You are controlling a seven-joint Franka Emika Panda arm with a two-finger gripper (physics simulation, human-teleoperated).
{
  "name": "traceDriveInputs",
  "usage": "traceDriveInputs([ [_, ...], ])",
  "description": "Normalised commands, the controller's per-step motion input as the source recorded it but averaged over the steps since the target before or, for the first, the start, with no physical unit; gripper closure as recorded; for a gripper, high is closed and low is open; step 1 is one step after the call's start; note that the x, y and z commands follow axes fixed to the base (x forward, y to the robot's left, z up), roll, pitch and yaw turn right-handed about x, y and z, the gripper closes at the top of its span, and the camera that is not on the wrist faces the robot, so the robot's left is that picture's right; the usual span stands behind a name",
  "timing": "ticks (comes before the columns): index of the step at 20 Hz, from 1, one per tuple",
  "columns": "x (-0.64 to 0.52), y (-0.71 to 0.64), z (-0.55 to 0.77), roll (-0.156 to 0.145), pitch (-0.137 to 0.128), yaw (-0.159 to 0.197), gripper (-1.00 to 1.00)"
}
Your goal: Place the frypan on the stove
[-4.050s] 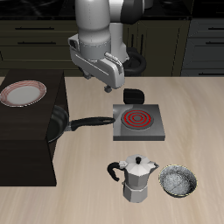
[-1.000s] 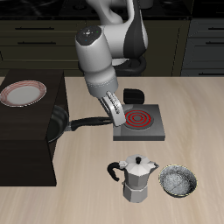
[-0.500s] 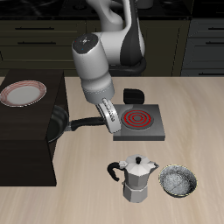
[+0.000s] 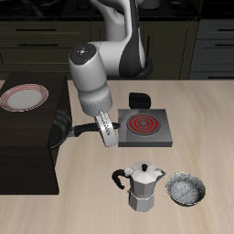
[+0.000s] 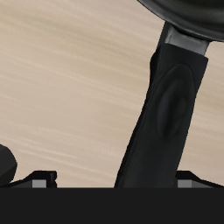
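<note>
- The frypan [image 4: 60, 128] sits at the edge of the dark raised counter [image 4: 27, 137], its long handle [image 5: 166, 114] reaching over the light tabletop [image 4: 91, 201] toward the stove [image 4: 144, 127].
- The claw [image 4: 108, 131] hangs low over the handle's end, just beside the stove's near edge.
- In the wrist view the handle runs between the claw's two fingers [image 5: 35, 178], which look spread apart; whether they touch it is hard to tell.
- The moka pot [image 4: 140, 186] and grey bowl [image 4: 186, 190] stand nearer the front edge, well apart from the claw.
- The stove's red coil is bare.
</note>
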Motion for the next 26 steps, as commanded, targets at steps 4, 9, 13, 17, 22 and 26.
traceDriveInputs([
  [4, 0.00, -0.29, -0.17, -0.034, 0.014, -0.024, 1.00],
  [9, -0.05, -0.20, 0.02, -0.033, -0.017, -0.008, 1.00],
  [13, -0.09, -0.25, 0.07, -0.049, 0.004, 0.025, 1.00],
  [17, -0.06, -0.02, 0.11, -0.024, -0.015, 0.061, 1.00],
  [22, -0.12, 0.21, 0.05, -0.008, 0.001, 0.092, 1.00],
  [26, -0.06, 0.20, 0.00, 0.005, 0.009, 0.065, 1.00],
])
